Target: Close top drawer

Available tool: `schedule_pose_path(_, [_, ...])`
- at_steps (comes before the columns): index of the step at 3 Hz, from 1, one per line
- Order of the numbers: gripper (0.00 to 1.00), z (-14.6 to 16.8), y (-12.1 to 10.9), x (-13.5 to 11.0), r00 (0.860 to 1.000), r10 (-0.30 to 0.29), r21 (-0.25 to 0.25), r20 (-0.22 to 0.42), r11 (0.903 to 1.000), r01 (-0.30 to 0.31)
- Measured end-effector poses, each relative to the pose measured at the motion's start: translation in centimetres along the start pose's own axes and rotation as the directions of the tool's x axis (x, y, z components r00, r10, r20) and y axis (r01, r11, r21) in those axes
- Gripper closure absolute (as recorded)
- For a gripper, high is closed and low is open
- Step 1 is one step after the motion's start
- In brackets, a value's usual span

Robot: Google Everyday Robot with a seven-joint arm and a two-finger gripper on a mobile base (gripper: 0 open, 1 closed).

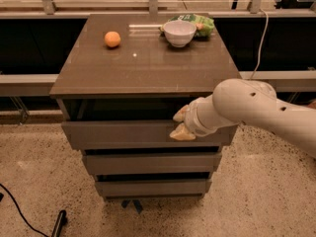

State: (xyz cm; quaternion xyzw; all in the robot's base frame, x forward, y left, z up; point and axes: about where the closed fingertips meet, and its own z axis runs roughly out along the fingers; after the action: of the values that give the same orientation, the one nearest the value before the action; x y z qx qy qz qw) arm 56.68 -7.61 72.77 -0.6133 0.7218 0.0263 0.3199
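Observation:
The top drawer (123, 135) is the widest grey front of the cabinet. It stands pulled out a little, with a dark gap between its upper edge and the tabletop. My gripper (180, 124) is at the right part of that front, by its upper edge. Its cream fingertips (182, 133) are apart, one above the other, and hold nothing. The white arm (252, 107) comes in from the right and hides the drawer's right end.
Two narrower drawer fronts (150, 163) sit shut below. On the brown tabletop (138, 63) are an orange (112, 39), a white bowl (179, 32) and a green bag (200, 22). A black cable (19, 211) lies on the speckled floor at the left.

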Motion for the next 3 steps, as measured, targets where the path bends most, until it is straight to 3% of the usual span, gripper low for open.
schedule_pose_path(2, [0.99, 2.7, 3.9, -1.0, 0.994, 0.036, -0.114, 0.101, 0.9932, -0.024])
schedule_pose_path(3, [1.00, 5.3, 3.9, -1.4, 0.986, 0.062, -0.133, 0.153, 0.9902, -0.041])
